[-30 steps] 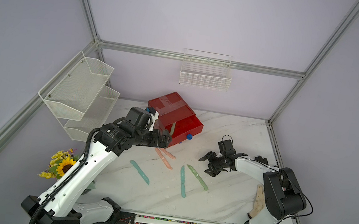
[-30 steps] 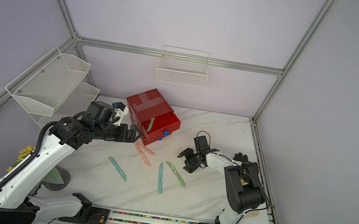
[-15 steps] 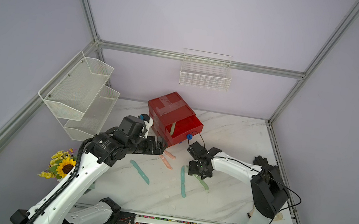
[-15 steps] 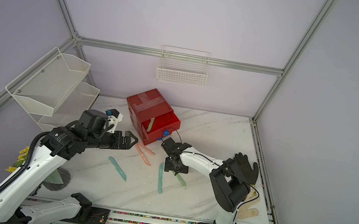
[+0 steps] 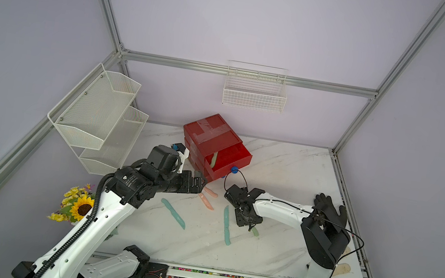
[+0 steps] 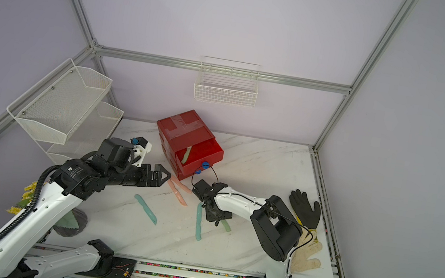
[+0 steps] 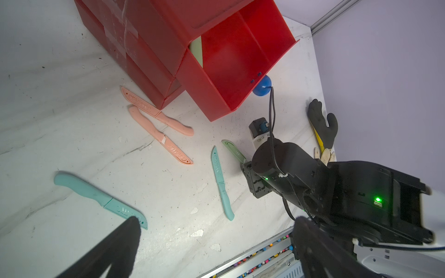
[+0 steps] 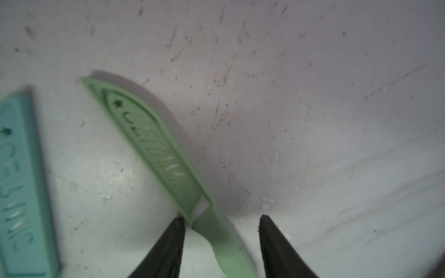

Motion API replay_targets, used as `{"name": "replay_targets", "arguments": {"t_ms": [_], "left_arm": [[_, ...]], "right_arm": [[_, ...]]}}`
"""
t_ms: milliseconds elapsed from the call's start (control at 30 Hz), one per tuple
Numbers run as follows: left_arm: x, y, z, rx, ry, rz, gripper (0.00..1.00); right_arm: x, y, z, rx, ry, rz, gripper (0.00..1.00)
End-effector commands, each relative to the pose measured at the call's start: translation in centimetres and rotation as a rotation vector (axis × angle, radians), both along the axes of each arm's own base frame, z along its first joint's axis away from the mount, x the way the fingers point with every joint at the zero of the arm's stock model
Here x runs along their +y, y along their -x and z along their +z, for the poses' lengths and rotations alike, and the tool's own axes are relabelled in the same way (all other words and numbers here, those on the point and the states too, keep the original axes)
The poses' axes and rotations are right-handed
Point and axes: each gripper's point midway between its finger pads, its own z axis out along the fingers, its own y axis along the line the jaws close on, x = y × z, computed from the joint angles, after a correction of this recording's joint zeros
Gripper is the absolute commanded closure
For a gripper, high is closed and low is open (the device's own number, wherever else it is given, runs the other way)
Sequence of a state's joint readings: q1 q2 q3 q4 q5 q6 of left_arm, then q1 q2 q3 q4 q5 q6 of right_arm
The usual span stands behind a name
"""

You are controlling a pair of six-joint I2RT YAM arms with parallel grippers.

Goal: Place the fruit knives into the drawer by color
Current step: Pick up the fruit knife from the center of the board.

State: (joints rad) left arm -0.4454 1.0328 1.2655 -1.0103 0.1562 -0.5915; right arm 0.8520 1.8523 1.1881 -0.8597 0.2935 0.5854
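While the right gripper (image 8: 221, 219) straddles a pale green knife (image 8: 154, 144) on the bench (image 5: 287, 162), jaws part-open, one fingertip (image 8: 177, 223) touching its handle, left gripper (image 5: 199, 184) wide and empty beside the red drawer chest (image 5: 209, 137), top drawer (image 5: 230, 155) open, second green knife (image 5: 213, 158) inside.

Top views: stereo pair, high at the front, looking down and in toward the back wall. Far off; whole table (image 5: 286, 168), rack (image 5: 98, 114) and basket (image 5: 254, 93) in frame. Both top views near-identical, scene shifted sideways

Left wrist: well above the table, faces the drawer (image 7: 154, 48) and right arm (image 7: 313, 183), mid range; shares drawer and glove (image 7: 322, 125) with the tops

Right wrist: very near the table, facing down; only green knife (image 8: 163, 154) and teal knife (image 8: 19, 180), blurred; both also in left wrist view
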Motion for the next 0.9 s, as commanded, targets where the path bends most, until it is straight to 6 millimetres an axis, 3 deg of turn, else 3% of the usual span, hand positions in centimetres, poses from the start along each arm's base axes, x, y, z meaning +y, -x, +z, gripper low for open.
{"name": "replay_targets", "arguments": {"t_ms": [0,333,633,867], "left_arm": [[0.1,-0.1,0.7,-0.028,0.021,0.011,0.00],[-0.2,-0.5,0.1,-0.019,0.016,0.003,0.00],[-0.9,-1.4,-0.1,-0.010,0.028,-0.007,0.00],[-0.9,-1.4,-0.4,-0.003,0.031,0.003,0.00]], "right_arm": [[-1.4,2.1,-1.9,0.079,0.015,-0.020,0.55],[-1.5,2.3,-2.8,0.099,-0.049,-0.075,0.87],[-2.5,-3.7,-2.0,0.079,-0.177,-0.126,0.84],[-1.7,-3.2,-2.8,0.190,-0.208,-0.088,0.73]]}}
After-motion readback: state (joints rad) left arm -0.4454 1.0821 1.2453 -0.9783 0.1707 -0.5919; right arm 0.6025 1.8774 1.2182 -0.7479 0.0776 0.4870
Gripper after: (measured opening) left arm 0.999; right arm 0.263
